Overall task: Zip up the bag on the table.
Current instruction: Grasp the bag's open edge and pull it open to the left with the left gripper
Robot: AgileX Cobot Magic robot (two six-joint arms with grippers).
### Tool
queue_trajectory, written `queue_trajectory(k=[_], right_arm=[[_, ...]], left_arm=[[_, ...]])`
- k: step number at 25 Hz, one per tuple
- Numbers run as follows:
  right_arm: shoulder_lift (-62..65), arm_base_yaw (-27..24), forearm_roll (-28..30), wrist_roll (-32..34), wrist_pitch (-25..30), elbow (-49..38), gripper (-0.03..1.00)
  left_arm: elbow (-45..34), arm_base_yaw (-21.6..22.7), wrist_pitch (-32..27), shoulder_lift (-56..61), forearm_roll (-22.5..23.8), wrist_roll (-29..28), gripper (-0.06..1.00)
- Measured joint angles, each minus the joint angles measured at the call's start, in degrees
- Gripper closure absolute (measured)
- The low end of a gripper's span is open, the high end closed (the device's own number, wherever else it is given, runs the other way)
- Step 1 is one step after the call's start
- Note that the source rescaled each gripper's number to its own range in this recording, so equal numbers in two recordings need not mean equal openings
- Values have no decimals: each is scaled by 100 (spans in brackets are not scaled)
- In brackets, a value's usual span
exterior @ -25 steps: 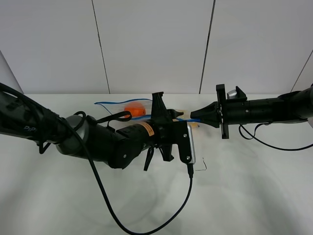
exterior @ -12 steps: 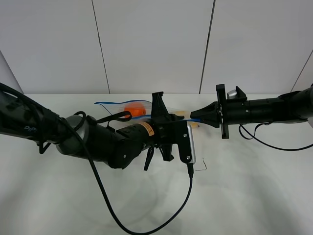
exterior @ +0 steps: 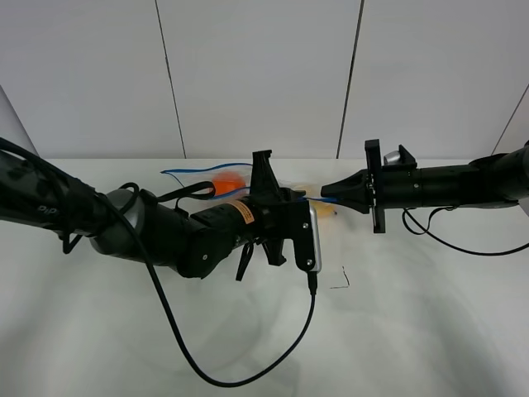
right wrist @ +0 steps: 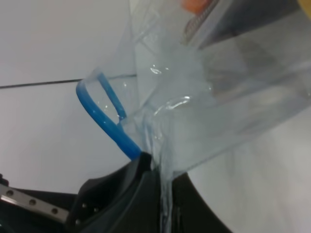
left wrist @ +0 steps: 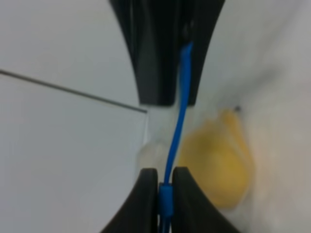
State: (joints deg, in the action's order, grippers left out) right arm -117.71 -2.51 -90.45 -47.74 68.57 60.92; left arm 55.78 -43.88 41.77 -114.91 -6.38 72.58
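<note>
Left hand (left wrist: 165, 175) clamped on the blue zip strip (left wrist: 178, 116), right hand (right wrist: 156, 170) pinching the bag (right wrist: 209, 111) at its end, just beside it. Bag sits mid-frame on the bench (exterior: 413, 314) in the high view. Strip runs left-right, open stretch lies frame-left of the left hand, so the slide likely goes that way.

Both arms reach toward the middle, left gripper (left wrist: 165, 187) and right gripper (right wrist: 159, 180) each clamped tight.

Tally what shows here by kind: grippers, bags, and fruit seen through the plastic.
Grippers: 2, left gripper and right gripper
Bags: 1, the bag
Fruit: 2, orange and pear
Total: 5
</note>
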Motion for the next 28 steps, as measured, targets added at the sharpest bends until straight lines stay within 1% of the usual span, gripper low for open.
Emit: queue_trajectory(k=[4, 8, 13, 17, 19, 28], right_arm=[[0, 0, -3, 0, 10, 13, 97], [0, 5, 17, 0, 47, 13, 97], [0, 5, 70, 0, 79, 13, 97], [0, 23, 89, 0, 79, 13, 97], [0, 23, 89, 0, 79, 13, 97], [0, 60, 67, 0, 79, 13, 97]], left_arm=[[-242, 275, 149, 158, -45, 244, 94], [-644, 548, 337, 436, -50, 279, 94], [-1031, 777, 511, 605, -111, 303, 94], [-1202, 826, 690, 605, -354, 342, 94], [-1291, 907, 823, 605, -387, 345, 94], [-1609, 1566, 1100, 609, -425, 345, 94]])
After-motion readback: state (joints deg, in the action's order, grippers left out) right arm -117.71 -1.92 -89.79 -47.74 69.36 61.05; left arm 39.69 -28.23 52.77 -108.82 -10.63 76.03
